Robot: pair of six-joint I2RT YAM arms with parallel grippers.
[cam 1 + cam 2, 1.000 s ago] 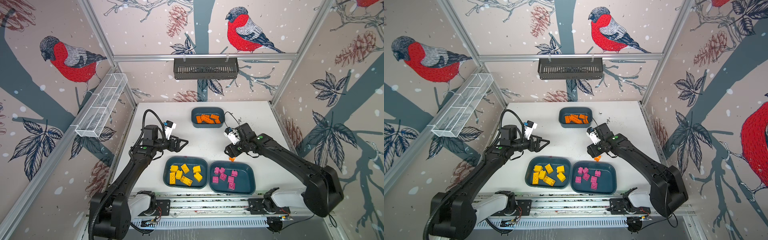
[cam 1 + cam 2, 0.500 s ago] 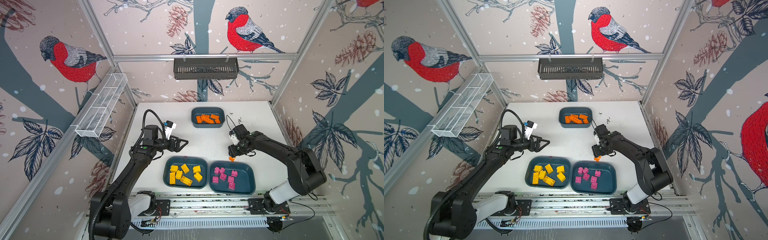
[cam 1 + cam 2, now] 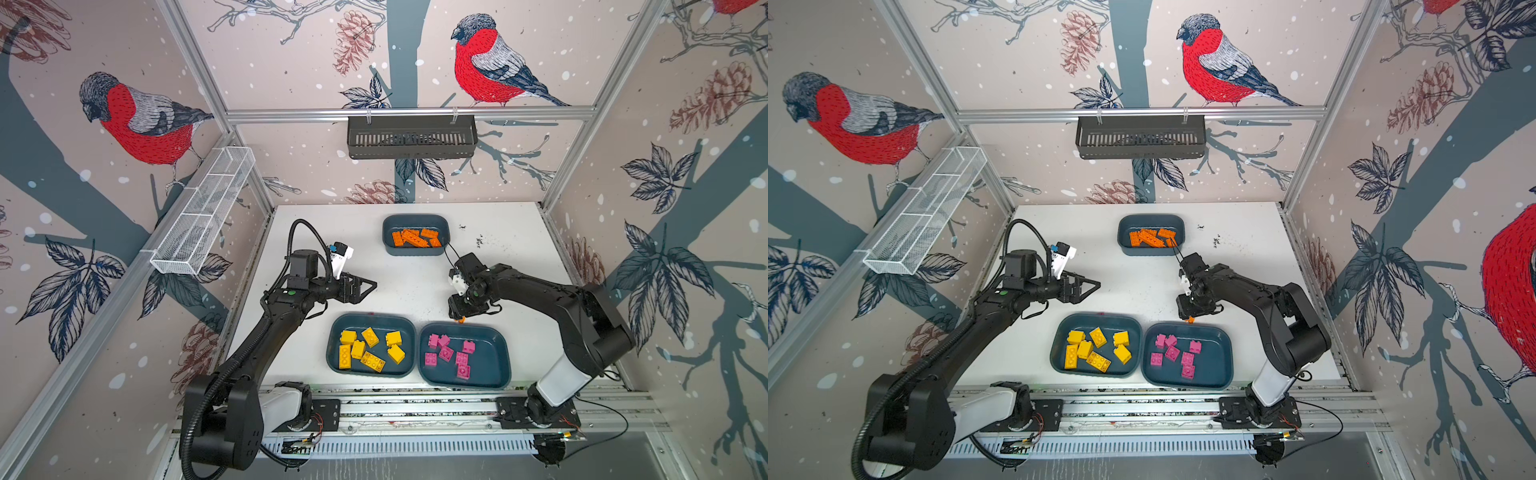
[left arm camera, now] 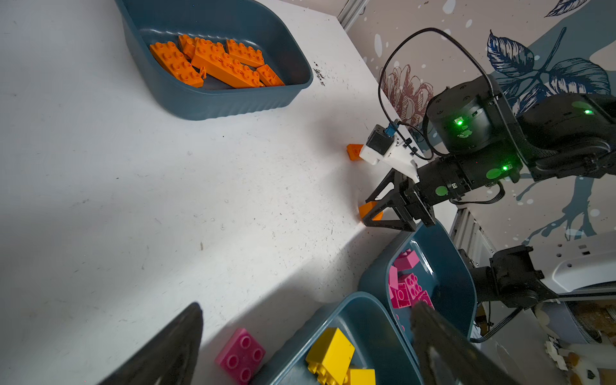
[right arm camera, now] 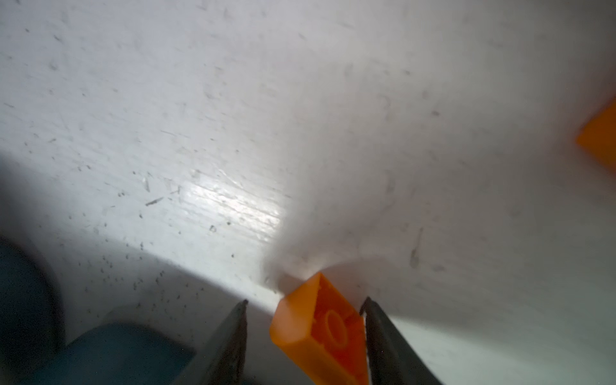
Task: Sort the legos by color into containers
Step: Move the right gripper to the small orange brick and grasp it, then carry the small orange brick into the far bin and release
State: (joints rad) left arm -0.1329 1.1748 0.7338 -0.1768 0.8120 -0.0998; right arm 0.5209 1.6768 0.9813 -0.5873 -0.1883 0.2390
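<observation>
Since a moment ago, the right gripper (image 5: 305, 300) had closed in around a small orange lego (image 5: 320, 330) on the white table (image 3: 407, 282), just beside the tub (image 3: 486, 365) of pink legos (image 3: 445, 353). One finger touched it, one did not. The left gripper (image 3: 368, 287) stayed spread wide and empty.

Table (image 3: 415, 282): white, matt, finely scratched, grit-speckled.
Tubs (image 4: 213, 106): teal plastic, satin; outer wall of the 12 o'clock tub ribbed.
Bricks (image 4: 220, 63): smooth moulded plastic, slight sheen.
Frame rail (image 3: 407, 113): bare brushed metal.
Slotted basket (image 3: 411, 137), 12 o'clock: matt black.
Mesh basket (image 3: 203, 216), 10 o'clock: white wire mesh.
</observation>
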